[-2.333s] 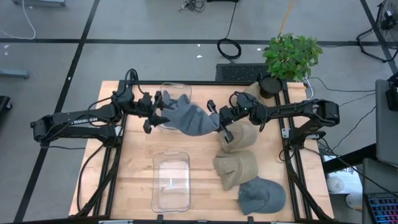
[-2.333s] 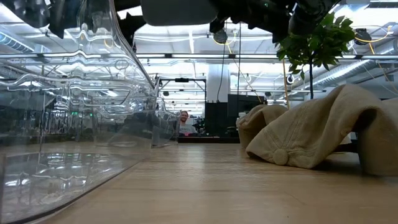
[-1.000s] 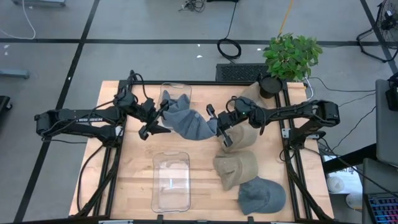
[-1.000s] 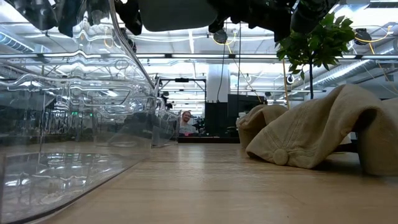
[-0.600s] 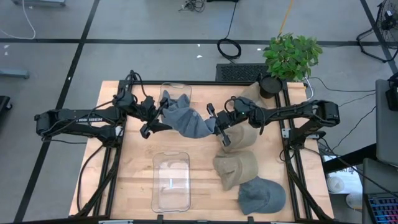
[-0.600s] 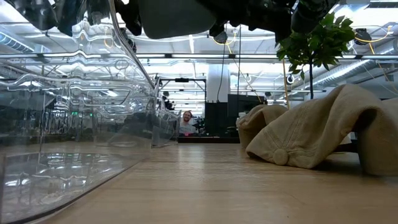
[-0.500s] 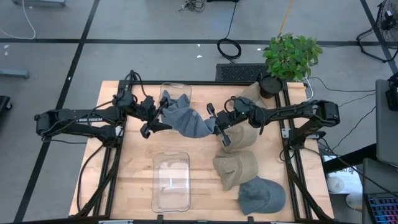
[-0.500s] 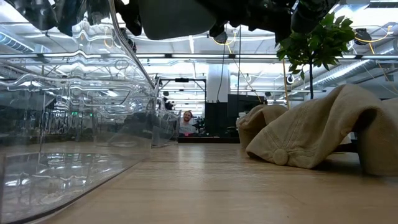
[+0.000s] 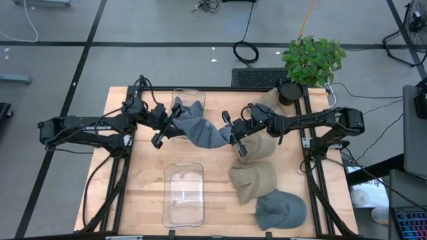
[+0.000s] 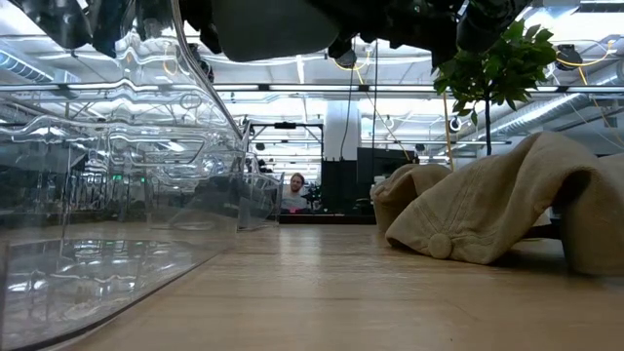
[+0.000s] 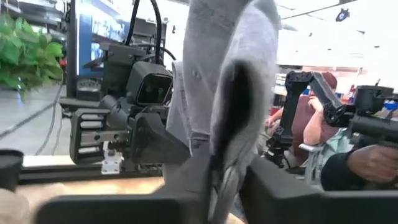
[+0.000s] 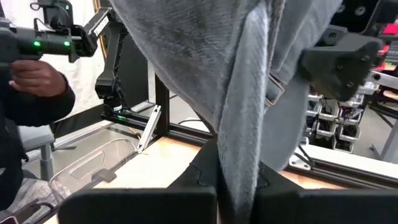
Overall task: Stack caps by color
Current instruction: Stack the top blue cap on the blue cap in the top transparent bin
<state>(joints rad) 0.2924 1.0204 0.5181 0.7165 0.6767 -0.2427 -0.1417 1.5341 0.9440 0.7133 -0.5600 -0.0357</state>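
Grey floor (image 9: 167, 60), potted plant (image 9: 312, 60) (leafy), ceiling lights.

Pretty tight in the middle: both arms and the grey cap (image 9: 202, 130) strung between them block the table's centre. Tan caps (image 9: 253, 179) crowd the right side, a bin (image 9: 183, 193) sits front-centre. Left edge of the table (image 9: 143, 193) is open wood.

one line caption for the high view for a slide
Both grippers, left and right, hold a soft slate-grey fabric cap stretched above the wooden table.
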